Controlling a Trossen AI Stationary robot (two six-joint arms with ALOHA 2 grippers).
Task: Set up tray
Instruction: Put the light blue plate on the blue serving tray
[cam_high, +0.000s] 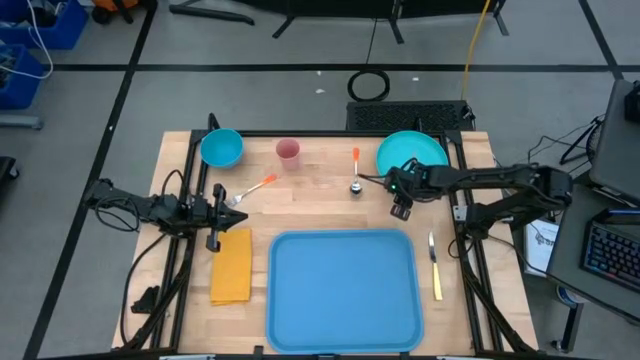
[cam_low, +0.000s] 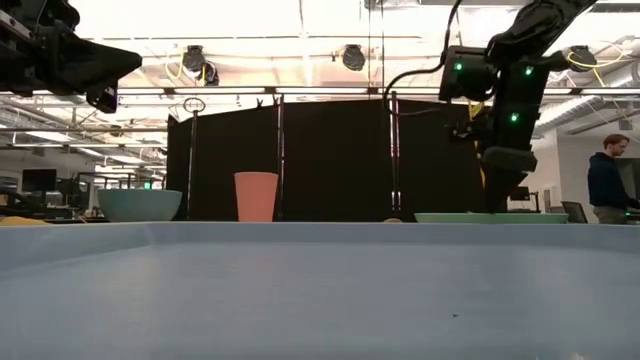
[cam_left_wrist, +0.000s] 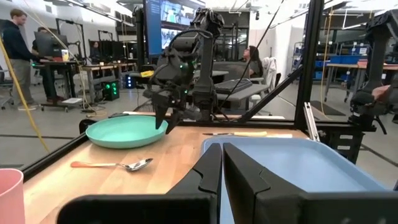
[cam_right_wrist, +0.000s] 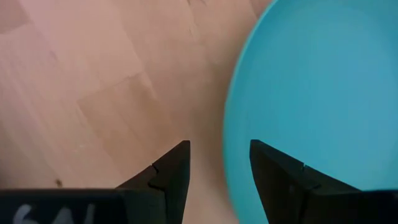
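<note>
The blue tray filled the foreground. Beyond its rim stood a teal bowl, a pink cup and a teal plate. The right gripper hung above the plate.

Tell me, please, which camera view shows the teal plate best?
The high view: most of the round teal plate shows from above, with the open right gripper at its near edge. The left wrist view shows it obliquely, the low view only as a thin edge, and the right wrist view only part of it.
</note>
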